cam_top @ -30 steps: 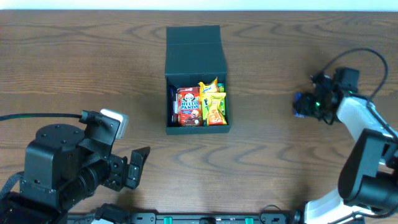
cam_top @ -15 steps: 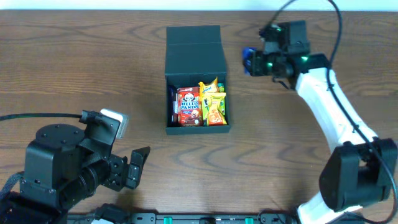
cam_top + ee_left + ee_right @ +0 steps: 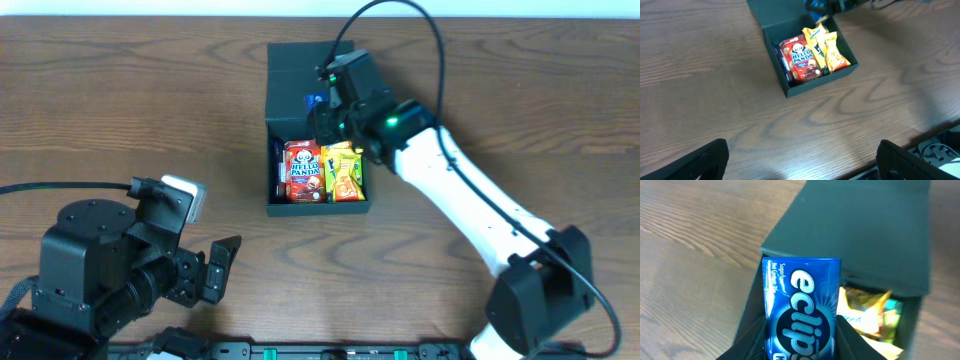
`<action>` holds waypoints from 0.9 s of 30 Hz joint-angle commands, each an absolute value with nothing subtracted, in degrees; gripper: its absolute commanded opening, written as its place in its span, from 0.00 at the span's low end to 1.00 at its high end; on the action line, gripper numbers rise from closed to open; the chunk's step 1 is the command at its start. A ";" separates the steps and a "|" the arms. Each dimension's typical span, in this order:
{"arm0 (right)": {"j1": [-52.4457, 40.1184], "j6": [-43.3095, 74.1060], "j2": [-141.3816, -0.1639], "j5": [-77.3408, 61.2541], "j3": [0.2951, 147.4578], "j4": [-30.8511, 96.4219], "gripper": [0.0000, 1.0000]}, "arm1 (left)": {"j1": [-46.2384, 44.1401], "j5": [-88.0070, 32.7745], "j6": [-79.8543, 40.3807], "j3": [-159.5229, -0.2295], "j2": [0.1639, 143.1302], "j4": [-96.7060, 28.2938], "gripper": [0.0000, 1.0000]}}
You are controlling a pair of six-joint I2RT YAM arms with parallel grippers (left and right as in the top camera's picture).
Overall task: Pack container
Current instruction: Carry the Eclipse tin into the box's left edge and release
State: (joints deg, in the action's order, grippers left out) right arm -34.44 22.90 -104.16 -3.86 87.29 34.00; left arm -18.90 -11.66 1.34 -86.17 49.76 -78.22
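The dark teal-black container (image 3: 278, 207) stands open at the table's middle, its flap lid (image 3: 312, 70) laid back. Inside are a red Hello Panda box (image 3: 302, 171) and yellow snack packets (image 3: 345, 172). My right gripper (image 3: 322, 108) is shut on a blue Eclipse gum pack (image 3: 801, 307) and holds it above the container's back edge, by the lid hinge. The container also shows in the left wrist view (image 3: 790, 91) and the right wrist view (image 3: 752, 305). My left gripper (image 3: 800, 165) is open and empty, near the table's front edge, well short of the container.
The left arm's black base (image 3: 100, 270) sits at the front left. The right arm (image 3: 470, 210) stretches diagonally from the front right across the table to the container. Bare wood lies on both sides of the container.
My right gripper has carried the blue gum pack from the table's right side, across and leftward, to above the container's back edge. The left arm has not moved.
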 commanded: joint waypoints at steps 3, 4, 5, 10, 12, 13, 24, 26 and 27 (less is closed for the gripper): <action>-38.37 29.15 -108.92 2.00 88.31 33.54 0.02 | -18.87 -12.03 1.74 -87.15 49.82 -78.28 0.95; -39.00 29.15 -109.62 2.20 88.31 33.08 0.02 | -18.87 -12.03 1.74 -87.15 49.80 -78.28 0.95; -39.72 29.17 -110.45 2.59 88.31 32.42 0.02 | -18.87 -12.03 1.74 -87.15 49.80 -78.28 0.95; -42.52 32.42 -114.39 4.51 88.31 30.83 0.02 | -18.87 -12.03 1.74 -87.15 49.80 -78.28 0.95; -43.29 32.75 -115.63 4.54 88.31 29.98 0.02 | -18.87 -12.03 1.74 -87.15 49.80 -78.28 0.95; -43.59 32.75 -116.22 4.51 88.31 29.45 0.01 | -18.87 -12.03 1.74 -87.15 49.80 -78.28 0.95; -44.51 32.75 -118.15 4.47 88.31 26.94 0.31 | -18.87 -12.03 1.74 -87.15 49.80 -78.28 0.95; -44.49 32.73 -118.13 4.49 88.33 26.68 0.35 | -18.87 -12.03 1.74 -87.15 49.80 -78.28 0.95; -44.49 32.71 -118.10 4.49 88.33 26.57 0.40 | -18.87 -12.03 1.74 -87.15 49.80 -78.28 0.95</action>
